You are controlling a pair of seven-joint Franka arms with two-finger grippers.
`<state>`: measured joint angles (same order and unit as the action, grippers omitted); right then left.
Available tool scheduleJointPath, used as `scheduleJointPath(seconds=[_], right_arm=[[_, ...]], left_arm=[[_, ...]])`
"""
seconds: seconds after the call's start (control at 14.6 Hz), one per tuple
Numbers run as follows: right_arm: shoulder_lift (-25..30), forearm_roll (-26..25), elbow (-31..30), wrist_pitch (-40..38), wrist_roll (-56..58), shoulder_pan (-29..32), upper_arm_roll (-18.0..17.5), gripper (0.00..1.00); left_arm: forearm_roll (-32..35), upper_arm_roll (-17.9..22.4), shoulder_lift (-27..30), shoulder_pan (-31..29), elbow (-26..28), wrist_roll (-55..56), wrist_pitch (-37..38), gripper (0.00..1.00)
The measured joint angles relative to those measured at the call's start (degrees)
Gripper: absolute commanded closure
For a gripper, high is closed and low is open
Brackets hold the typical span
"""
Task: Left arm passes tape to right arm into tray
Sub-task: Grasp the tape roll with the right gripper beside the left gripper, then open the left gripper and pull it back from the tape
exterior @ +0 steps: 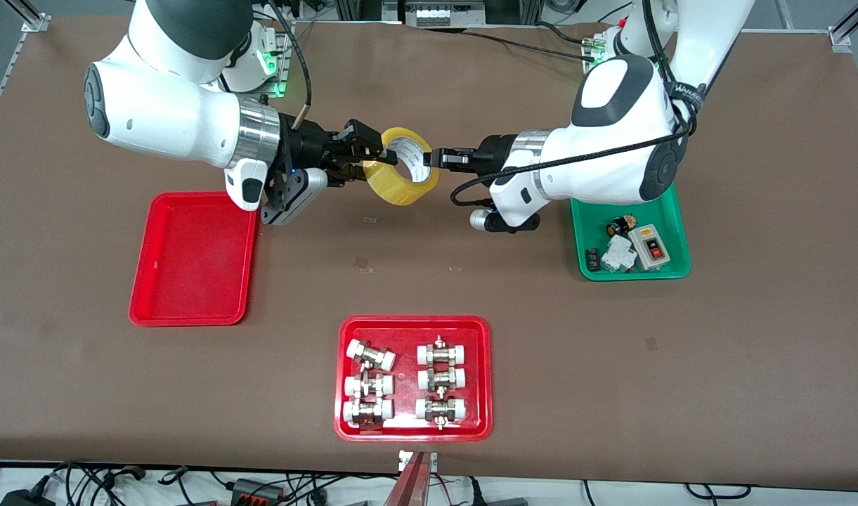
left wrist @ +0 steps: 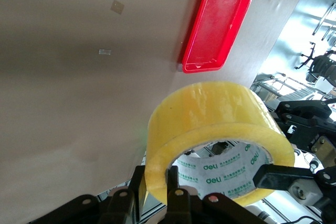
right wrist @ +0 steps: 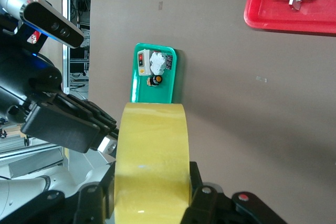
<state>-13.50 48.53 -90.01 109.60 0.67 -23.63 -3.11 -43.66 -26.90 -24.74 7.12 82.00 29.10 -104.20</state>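
Tape (exterior: 401,176): a yellow roll held in the air between the two tools, over the bare brown surface (exterior: 752,176), about midway between the arms. Its open core faces the front camera at a slant.
Left tool (exterior: 436,157): comes in from the left arm's end; its fingers pinch the wall of the roll, one inside the core and one outside, as the left wrist view shows (left wrist: 157,190).
Right tool (exterior: 374,156): comes in from the right arm's end; its fingers are pressed onto the roll's other edge, so both tools grip the tape at once. In the right wrist view the roll (right wrist: 152,161) sits edge-on between its fingers.
Writing: the pale core carries green print reading "deli", repeated around the inside (left wrist: 210,169), with small characters too fine to read.
Plain red tray (exterior: 193,258): on the surface toward the right arm's end, nearer the front camera than the tape, nothing in it.
Red tray with fittings (exterior: 414,378): nearest the front camera, holding white-capped metal parts.
Green tray (exterior: 629,242): under the left arm, holding small electrical parts.
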Motion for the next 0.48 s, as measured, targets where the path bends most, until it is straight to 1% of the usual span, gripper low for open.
scheduleJointPath(seconds=[0.07,0.14,0.21,0.48], right_arm=[[0.0,0.0,0.0,0.0,0.0,0.0,0.0,0.61],[0.0,0.0,0.0,0.0,0.0,0.0,0.0,0.61],[0.0,0.0,0.0,0.0,0.0,0.0,0.0,0.61],[-0.5,-0.2,0.0,0.0,0.1,-0.1,0.1,0.61]], left_arm=[[0.0,0.0,0.0,0.0,0.0,0.0,0.0,0.98],[0.0,0.0,0.0,0.0,0.0,0.0,0.1,0.68],[0.0,0.0,0.0,-0.1,0.0,0.0,0.3,0.01],[-0.1,-0.1,0.1,-2.5,-1.1,0.0,4.5,0.0]])
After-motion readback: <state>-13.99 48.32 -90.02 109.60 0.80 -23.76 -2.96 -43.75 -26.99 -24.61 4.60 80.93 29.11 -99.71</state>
